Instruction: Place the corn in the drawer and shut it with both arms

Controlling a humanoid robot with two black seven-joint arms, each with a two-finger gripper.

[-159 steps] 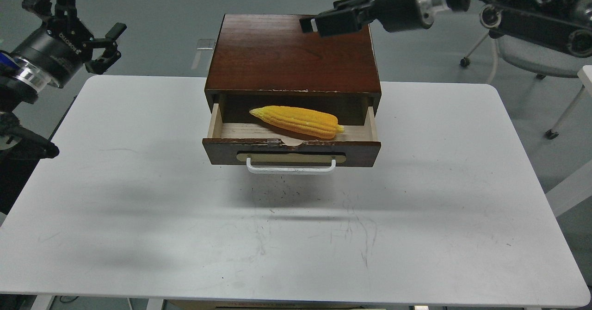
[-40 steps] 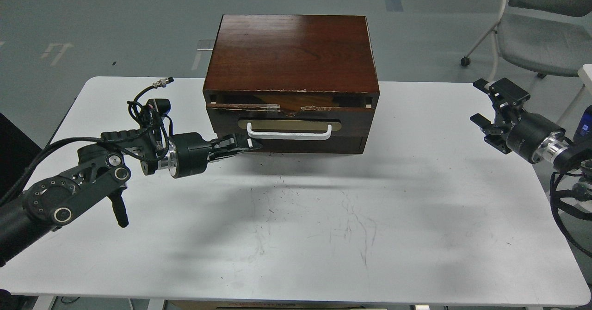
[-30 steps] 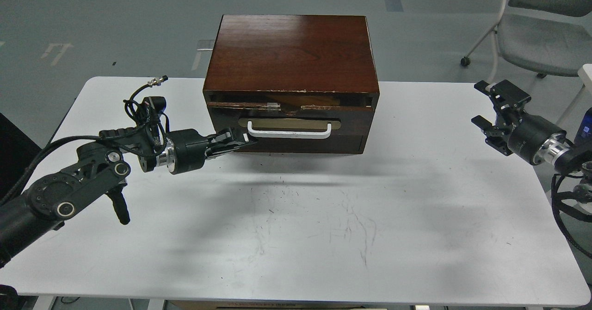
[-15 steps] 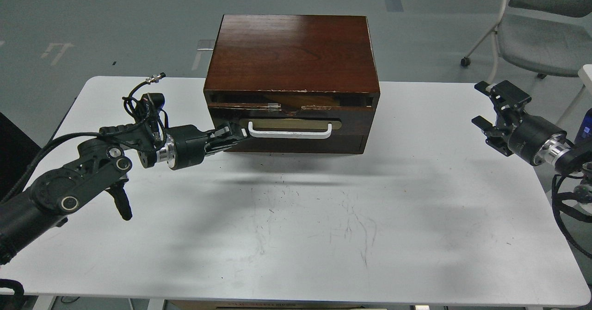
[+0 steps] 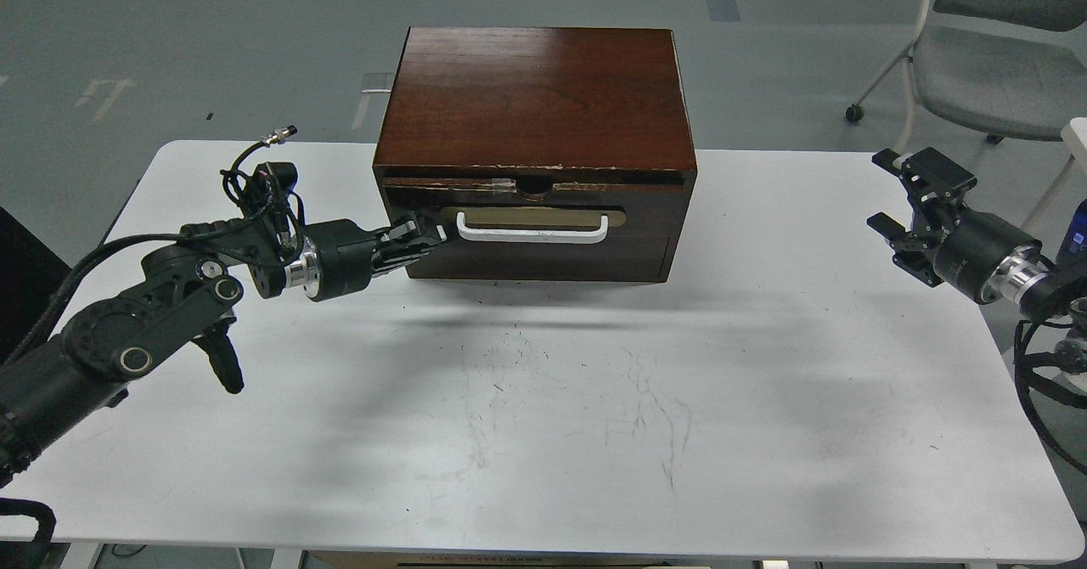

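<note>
The drawer (image 5: 645, 233) sits pushed into the dark wooden box (image 5: 533, 93), its front flush with the box face. Its white bar handle (image 5: 532, 231) faces me. The corn is hidden inside. My left gripper (image 5: 422, 234) is shut and empty, its fingertips pressed against the drawer front just left of the handle. My right gripper (image 5: 904, 199) is open and empty, hovering over the table's right edge, well away from the box.
The white table (image 5: 543, 416) carries the box at its back middle. An office chair (image 5: 977, 51) stands on the floor behind the right side. My left arm's elbow (image 5: 127, 344) lies low over the table's left part.
The corn lay in the open drawer earlier. My left gripper has pushed the drawer front back until the last gap closed. The right arm has hardly moved lately.
</note>
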